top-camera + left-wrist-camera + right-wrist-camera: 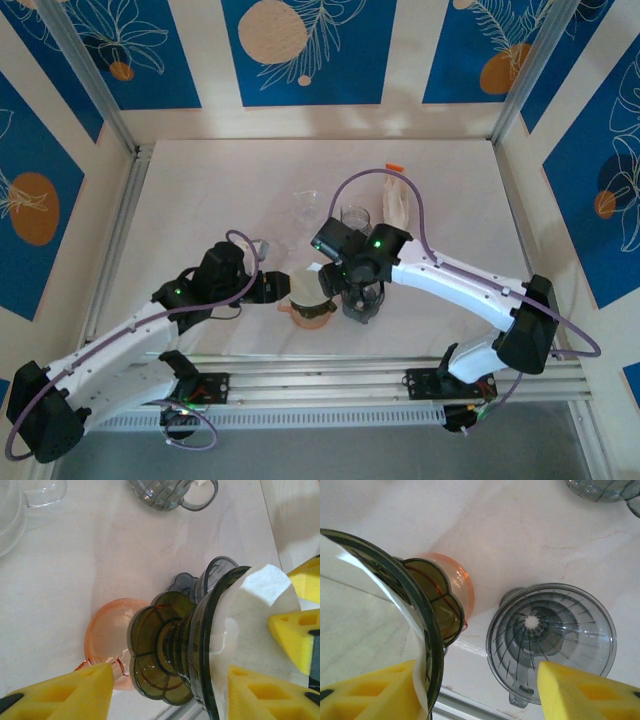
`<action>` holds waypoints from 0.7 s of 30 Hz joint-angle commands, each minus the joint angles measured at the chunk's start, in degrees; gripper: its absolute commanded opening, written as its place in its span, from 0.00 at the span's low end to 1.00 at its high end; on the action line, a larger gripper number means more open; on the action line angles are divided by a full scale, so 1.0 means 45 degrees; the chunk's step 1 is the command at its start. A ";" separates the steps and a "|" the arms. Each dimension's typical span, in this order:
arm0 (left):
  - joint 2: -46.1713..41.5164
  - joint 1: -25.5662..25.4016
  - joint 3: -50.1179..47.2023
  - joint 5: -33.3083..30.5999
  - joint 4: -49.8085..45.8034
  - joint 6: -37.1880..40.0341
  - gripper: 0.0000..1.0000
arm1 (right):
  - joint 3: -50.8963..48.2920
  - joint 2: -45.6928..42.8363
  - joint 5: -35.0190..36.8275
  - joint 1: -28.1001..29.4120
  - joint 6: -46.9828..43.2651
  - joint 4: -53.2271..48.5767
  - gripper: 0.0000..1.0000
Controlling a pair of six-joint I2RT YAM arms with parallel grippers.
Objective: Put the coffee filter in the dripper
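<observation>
My left claw: I see my left gripper [170,680] part open at the dark dripper [165,645]. The dripper is upright between the two yellow fingers.
My right claw: my right gripper [477,675] is let go, with its fingers wide apart. One finger [370,695] is inside the mouth of the dark dripper, on the paper. The other finger [590,690] is outside the rim, with a big gap in between. It grasps nothing.
Coffee filter: the coffee filter [255,605] is white and sits inside the mouth of the dark dripper. Its top edge sticks out past the rim. In my left wrist view, the right claw's yellow fingers are at that edge.
Dark dripper: its flower-shaped foot points at the orange cup [107,630]. Its wide mouth points at my right claw.
Orange cup: it stands on the table [200,200], just behind the dark dripper's foot.
Grey dripper: a grey dripper [550,635] stands with its mouth up, just beside the orange cup. I can see the ribs and the little hole inside it.
Farther back: a glass cup [355,217] and another clear glass [305,203] stand near each other. A pile of paper filters [397,200] lies to their right.
</observation>
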 commanded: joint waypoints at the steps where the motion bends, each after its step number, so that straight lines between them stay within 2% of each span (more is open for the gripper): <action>1: -0.0128 -0.0156 -0.0201 -0.0283 -0.0261 -0.0106 0.55 | -0.0007 -0.0238 0.0337 -0.0056 0.0230 -0.0388 0.62; 7: -0.0096 -0.0159 -0.0146 -0.0265 -0.0188 -0.0128 0.56 | 0.0183 -0.0291 0.0192 0.0015 0.0144 -0.0132 0.68; 21: -0.0221 -0.0165 0.0064 -0.0159 0.0062 -0.0256 0.66 | 0.0214 -0.0624 0.0329 0.0419 -0.0063 0.0577 0.69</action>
